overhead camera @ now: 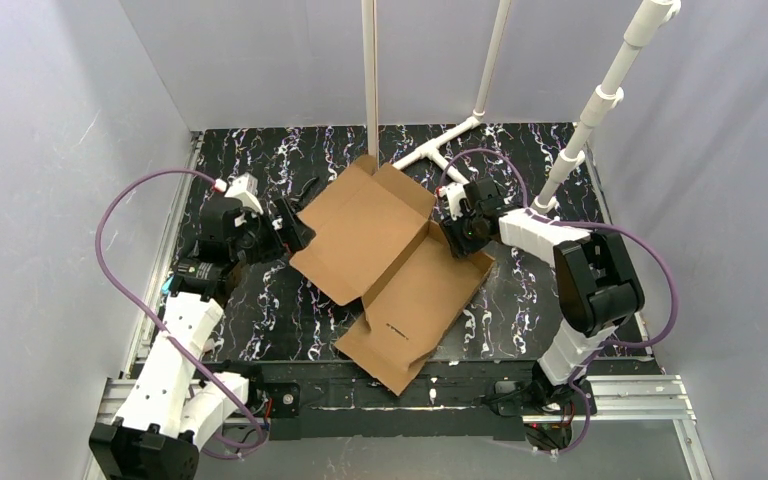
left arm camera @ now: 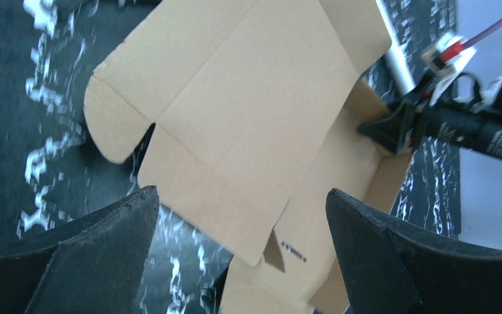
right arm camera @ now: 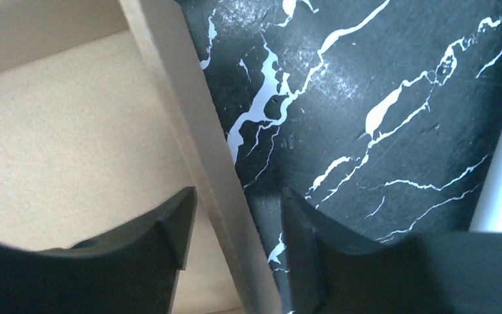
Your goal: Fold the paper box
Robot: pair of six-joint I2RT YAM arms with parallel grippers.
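Nearest the arm bases, one corner of the paper box (overhead camera: 380, 250) reaches the front edge of the black, white-veined table (overhead camera: 250, 320), about midway between the two arms. From there the brown cardboard runs slantwise away across the middle of the table, opened out and unfolded, with its plain inner face up. The nearer panel carries a small dark printed mark. A rounded flap sticks out on the left side where this panel meets the farther one.

The left tool (overhead camera: 300, 228) sits just beside the left edge of the farther panel. Its fingers (left arm camera: 104, 242) are spread wide apart and hold nothing. In the left wrist view the cardboard lies beyond and between them, untouched.

On the opposite side, the right tool (overhead camera: 457, 238) is at the box's right edge, where a narrow side wall stands up from the flat sheet. In the right wrist view its fingers (right arm camera: 170, 222) are partly apart and straddle that raised wall. One finger is over the inner cardboard and the other over the bare table. A strip of table shows between the wall and the outer finger, so the tool is not clamped on the cardboard. Whether the inner finger touches the wall cannot be told.

Farther back, the flaps at the box's far end tilt upward. Behind them a frame of white pipes (overhead camera: 435, 150) stands on the table, ahead of pale grey side walls. Purple cables (overhead camera: 110, 240) loop from both arms.
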